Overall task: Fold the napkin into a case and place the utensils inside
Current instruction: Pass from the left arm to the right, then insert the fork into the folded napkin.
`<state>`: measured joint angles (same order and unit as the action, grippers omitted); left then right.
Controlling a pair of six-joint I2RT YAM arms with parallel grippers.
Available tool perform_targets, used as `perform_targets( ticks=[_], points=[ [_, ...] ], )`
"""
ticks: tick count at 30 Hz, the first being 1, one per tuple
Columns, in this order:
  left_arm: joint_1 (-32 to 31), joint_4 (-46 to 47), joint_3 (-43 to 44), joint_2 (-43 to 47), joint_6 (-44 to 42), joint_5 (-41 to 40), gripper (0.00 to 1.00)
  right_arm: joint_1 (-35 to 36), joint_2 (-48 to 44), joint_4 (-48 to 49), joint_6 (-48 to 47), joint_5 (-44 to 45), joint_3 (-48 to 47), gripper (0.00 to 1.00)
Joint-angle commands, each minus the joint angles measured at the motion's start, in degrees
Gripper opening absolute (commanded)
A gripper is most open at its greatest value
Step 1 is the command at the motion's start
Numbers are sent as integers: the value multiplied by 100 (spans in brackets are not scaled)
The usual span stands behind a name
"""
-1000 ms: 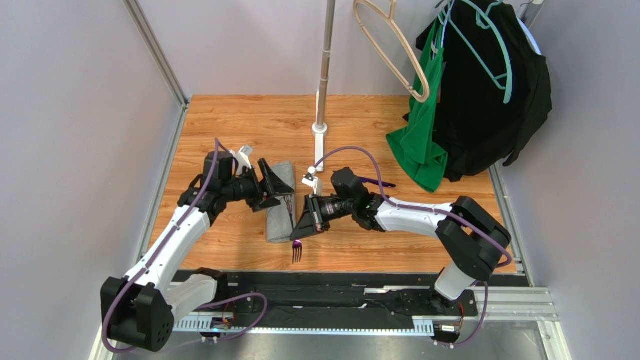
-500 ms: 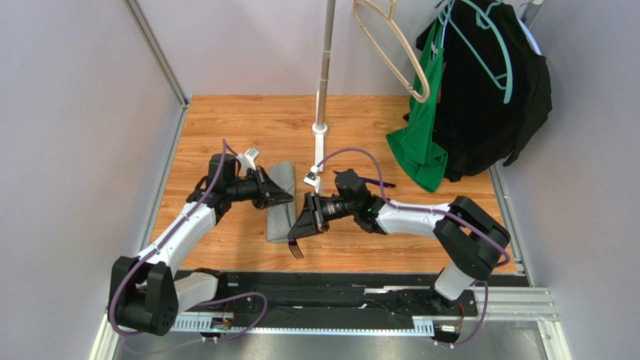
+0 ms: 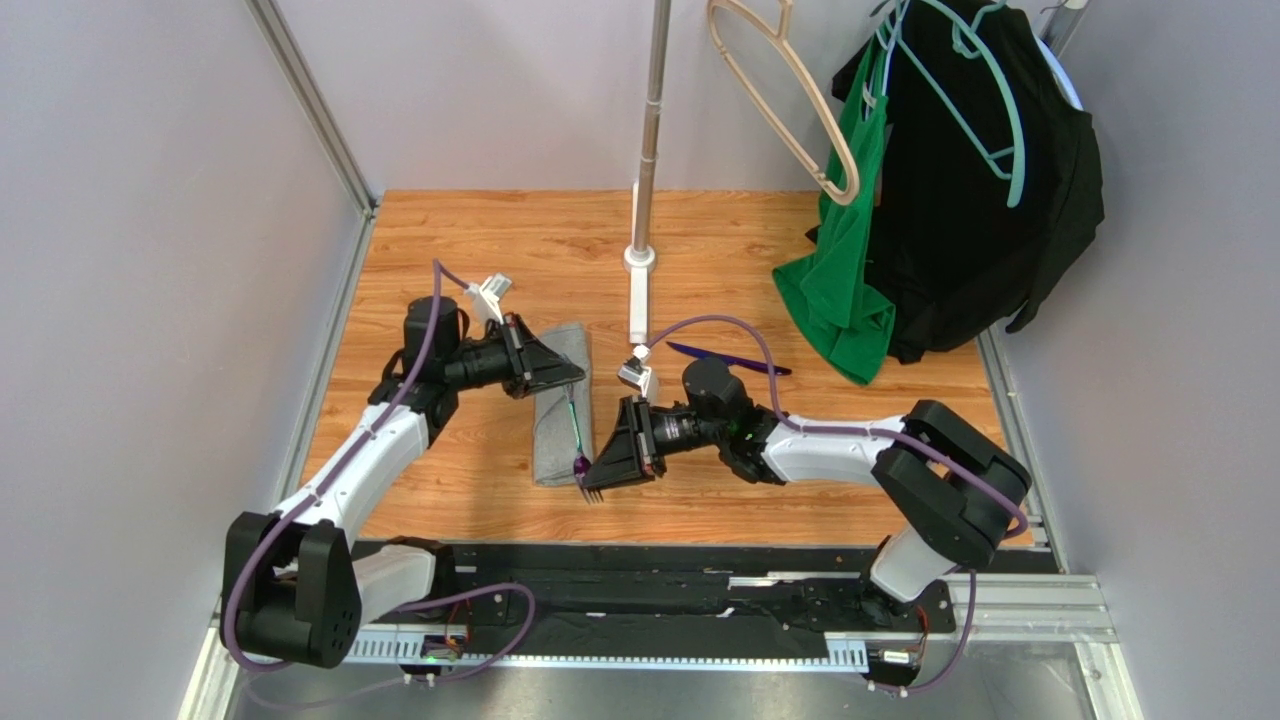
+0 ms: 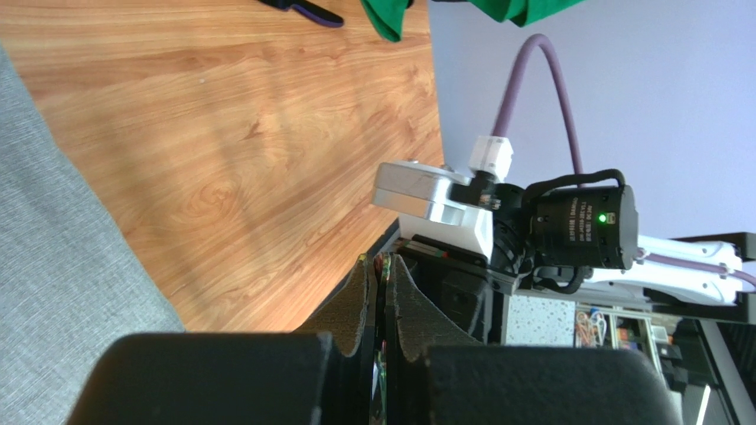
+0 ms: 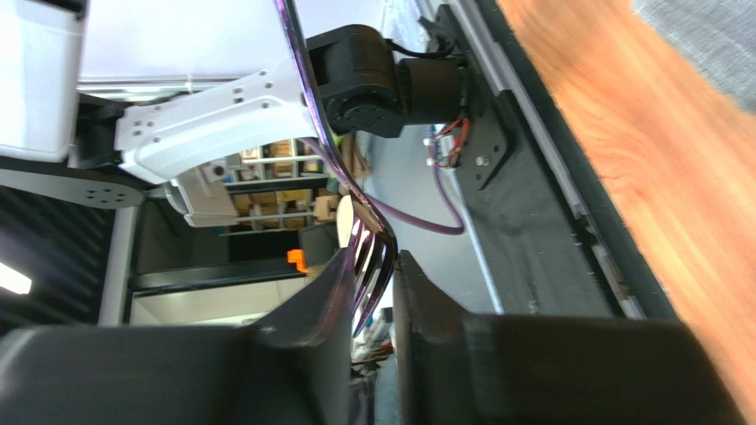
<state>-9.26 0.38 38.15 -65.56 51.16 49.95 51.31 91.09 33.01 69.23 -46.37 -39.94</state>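
Note:
The napkin (image 3: pixel 556 408) lies folded as a narrow grey strip, the case, on the wooden table; its cloth also fills the left of the left wrist view (image 4: pixel 53 230). The purple fork (image 3: pixel 580 438) spans the strip's right edge. My left gripper (image 3: pixel 577 380) is shut on the fork's handle end, a thin shiny sliver between its pads (image 4: pixel 380 266). My right gripper (image 3: pixel 595 480) is open, its fingers a little apart around the fork's tines (image 5: pixel 376 246). The dark purple utensil (image 3: pixel 730 362) lies on the table behind the right arm.
A clothes rack pole (image 3: pixel 649 135) stands on a white base (image 3: pixel 639 300) behind the napkin. A beige hanger (image 3: pixel 789 90), a green garment (image 3: pixel 839 285) and a black garment (image 3: pixel 977 180) hang at the back right. A black rail (image 3: pixel 676 578) borders the near edge.
My left gripper has swung in and shut on the fork's handle. My right gripper has loosened from shut to slightly apart and shifted toward the near edge, the fork now along the strip.

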Motion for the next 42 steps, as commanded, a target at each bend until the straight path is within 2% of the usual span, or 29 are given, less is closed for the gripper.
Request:
perform_targets(
  ticks=[1, 2, 3, 4, 5, 7, 9, 10, 11, 13, 16, 18, 20, 21, 24, 33, 42],
  points=[
    [73, 508, 209, -62, -44, 111, 0, 142, -65, 1002, 581, -127, 109, 8],
    [73, 402, 280, -175, -105, 120, 0, 160, -21, 1197, 739, -118, 162, 0],
    [73, 97, 402, -246, -463, -45, 3, 160, 31, 1399, 1219, -48, 215, 0],
    [73, -1133, 856, -325, -779, -256, 16, 160, 154, 1958, 1511, 39, 285, 0],
    [91, -1702, 1130, -482, -1105, -510, 44, 169, 207, 2268, 1784, 162, 381, 0],
    [108, -2713, 1701, -537, -1678, -1423, 48, 160, 391, 2900, 2471, 426, 601, 0],
    [178, -3191, 2193, -589, -1863, -2449, 47, 169, 480, 3053, 2726, 680, 803, 0],
    [257, -3550, 2362, -659, -1898, -2682, 45, 160, 497, 3053, 2745, 760, 865, 0],
    [292, -3641, 2503, -877, -1942, -2780, 36, 169, 506, 3027, 2719, 891, 918, 0],
    [406, -3520, 2724, -1124, -1978, -2151, 22, 160, 506, 2687, 2430, 893, 857, 0],
    [407, -3441, 2864, -1494, -1943, -2288, 22, 160, 393, 2430, 2428, 1103, 1040, 0],
    [407, -3518, 3144, -2090, -2170, -2140, 10, 143, 182, 2062, 2490, 1375, 1181, 0],
    [390, -3676, 3400, -2843, -2355, -1658, 5, 116, 68, 1675, 2403, 1499, 1226, 0],
    [398, -3755, 3601, -3048, -2443, -1473, 4, 107, -64, 1151, 2367, 1569, 1208, 0],
    [372, -3861, 3883, -3489, -2645, -1444, 2, 116, -92, 629, 2270, 1719, 1015, 0],
    [319, -3889, 4771, -4491, -2664, -1295, 1, 309, 497, 1111, 3016, 1903, 682, 0],
    [135, -3826, 5000, -5159, -2620, -1225, 1, 362, 603, 532, 3149, 2079, 452, 0]
  ],
)
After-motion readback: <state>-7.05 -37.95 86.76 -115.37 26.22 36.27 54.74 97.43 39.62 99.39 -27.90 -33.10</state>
